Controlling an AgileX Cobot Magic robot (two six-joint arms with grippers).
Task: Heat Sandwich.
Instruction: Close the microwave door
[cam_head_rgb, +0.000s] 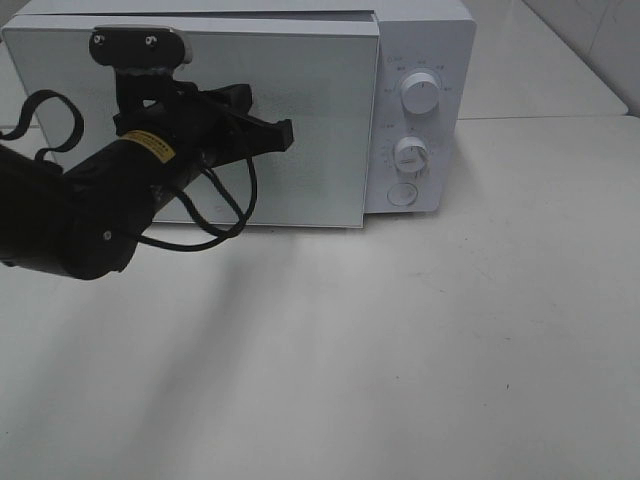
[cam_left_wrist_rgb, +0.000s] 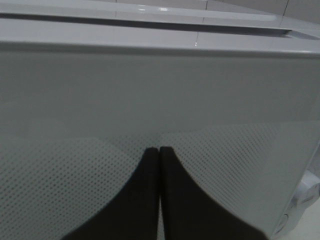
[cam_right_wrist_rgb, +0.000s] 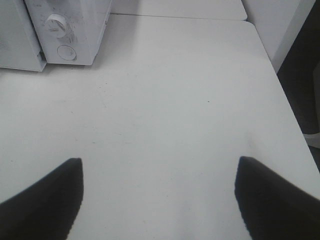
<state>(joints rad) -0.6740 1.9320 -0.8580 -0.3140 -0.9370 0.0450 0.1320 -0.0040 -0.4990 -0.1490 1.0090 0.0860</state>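
While closed left claw faces microwave door, right claw spread.

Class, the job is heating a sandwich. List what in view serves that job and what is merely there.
Serves the job: microwave, its door, upper dial, lower dial, left gripper shut at the door.
Merely there: table, right gripper open above it. No sandwich shows.

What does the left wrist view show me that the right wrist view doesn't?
Only the left wrist view: the left claw shut, right in front of the microwave door and its dotted window. Only the right wrist view: the right claw open above the table, plus a dial and a round button on the control panel. Both: the white microwave. Neither shows the sandwich.
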